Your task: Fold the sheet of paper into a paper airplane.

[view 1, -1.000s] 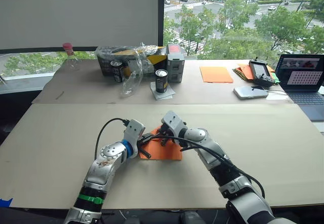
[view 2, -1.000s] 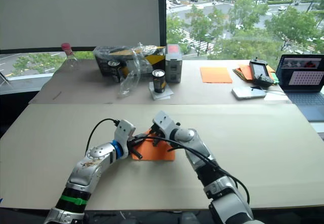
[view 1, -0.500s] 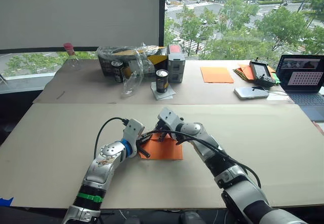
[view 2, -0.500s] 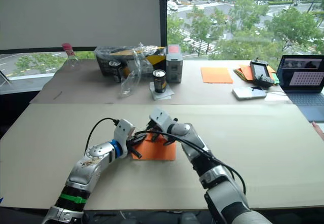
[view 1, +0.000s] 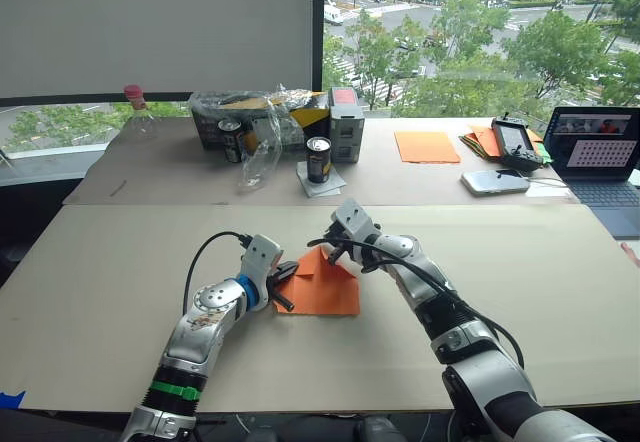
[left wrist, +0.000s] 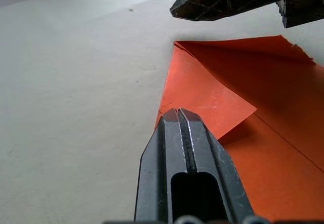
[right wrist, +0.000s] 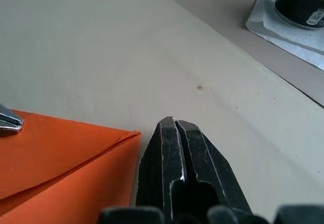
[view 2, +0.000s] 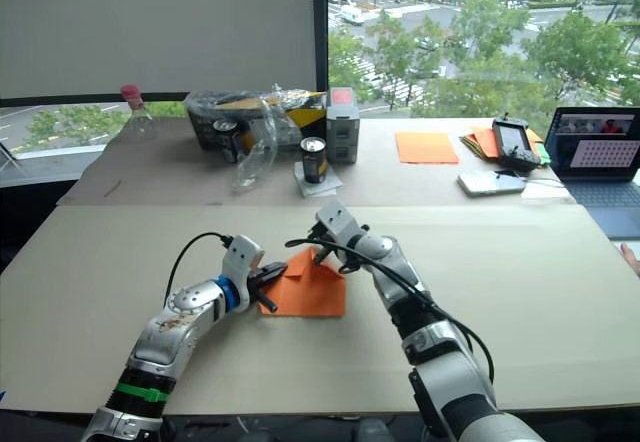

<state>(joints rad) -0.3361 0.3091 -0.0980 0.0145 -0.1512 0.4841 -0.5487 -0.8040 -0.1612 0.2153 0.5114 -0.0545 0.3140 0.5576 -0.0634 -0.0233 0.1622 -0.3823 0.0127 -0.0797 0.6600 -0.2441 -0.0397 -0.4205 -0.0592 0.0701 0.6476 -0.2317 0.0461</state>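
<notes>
Head views: we see a wide beige table before a window onto trees and a road. Back strip holds a dark can, a paler orange sheet and a laptop; no label is legible. The sheet of paper, partly folded, lies mid-table.

Left wrist: left gripper pinched closed over the paper's edge.

Right wrist: right gripper closed, empty, beside the fold's corner.

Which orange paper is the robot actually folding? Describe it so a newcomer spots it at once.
On the near beige table, between the two grippers, lies the bright orange sheet of paper, creased, with corners folded in to a point. The paler smooth orange sheet lies flat on the far table beside a stack of mixed-colour papers.
</notes>
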